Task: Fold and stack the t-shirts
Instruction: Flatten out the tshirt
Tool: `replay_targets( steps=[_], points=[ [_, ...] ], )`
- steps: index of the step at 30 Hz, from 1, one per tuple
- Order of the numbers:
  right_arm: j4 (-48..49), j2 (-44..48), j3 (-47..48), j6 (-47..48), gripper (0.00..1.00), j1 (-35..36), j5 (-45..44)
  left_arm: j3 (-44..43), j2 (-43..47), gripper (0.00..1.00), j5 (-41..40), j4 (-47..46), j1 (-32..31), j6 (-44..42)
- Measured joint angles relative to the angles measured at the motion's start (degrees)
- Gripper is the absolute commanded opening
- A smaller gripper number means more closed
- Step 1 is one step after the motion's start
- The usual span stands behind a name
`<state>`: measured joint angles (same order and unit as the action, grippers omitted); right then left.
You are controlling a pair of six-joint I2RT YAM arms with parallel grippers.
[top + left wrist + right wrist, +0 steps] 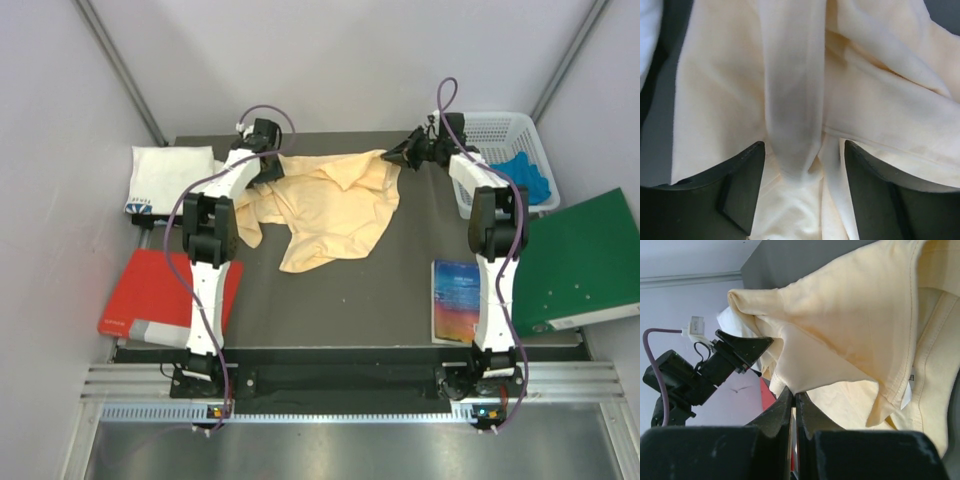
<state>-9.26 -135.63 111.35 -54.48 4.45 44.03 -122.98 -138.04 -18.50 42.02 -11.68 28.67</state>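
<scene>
The pale peach-yellow t-shirt (330, 210) lies crumpled across the middle of the dark table (400, 290). My right gripper (395, 153) is at its far right corner. In the right wrist view that gripper (794, 392) is shut on the edge of the t-shirt (855, 305), which lifts off the table there. My left gripper (268, 165) hangs over the shirt's far left part. Its jaws (804, 147) stand open around a raised fold of the cloth (790, 100) without pinching it. A white t-shirt (165, 175) with a small dark-blue print lies folded at the far left.
At the far right stands a white basket (500, 130) holding something blue (527, 180). A green folder (580, 260) lies to the right and a blue book (457, 300) by the right arm. A red folder (160, 295) lies at the near left.
</scene>
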Motion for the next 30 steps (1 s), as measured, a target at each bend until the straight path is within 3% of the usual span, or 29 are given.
replay_targets(
  steps=[1,2,4,10,17,30],
  points=[
    [-0.1,0.0,0.0,0.0,0.00,0.0,0.1,0.7,0.7,0.60,-0.3,0.0,0.0,0.0],
    [0.0,0.0,0.0,0.0,0.00,0.0,0.1,1.2,1.3,0.44,-0.6,0.0,0.0,-0.1],
    [0.1,0.0,-0.1,0.0,0.00,0.0,0.2,1.7,2.3,0.38,-1.2,0.0,0.0,-0.4],
    [0.3,0.0,-0.4,0.0,0.00,0.0,0.7,3.3,4.0,0.41,-2.2,0.0,0.2,-0.3],
    [0.8,0.0,-2.3,0.0,0.00,0.0,1.0,4.2,4.0,0.59,-2.5,0.0,0.7,-0.1],
    [0.9,0.0,-3.3,0.0,0.00,0.6,1.2,10.6,11.8,0.59,-4.6,-1.5,1.0,-1.6]
  ],
)
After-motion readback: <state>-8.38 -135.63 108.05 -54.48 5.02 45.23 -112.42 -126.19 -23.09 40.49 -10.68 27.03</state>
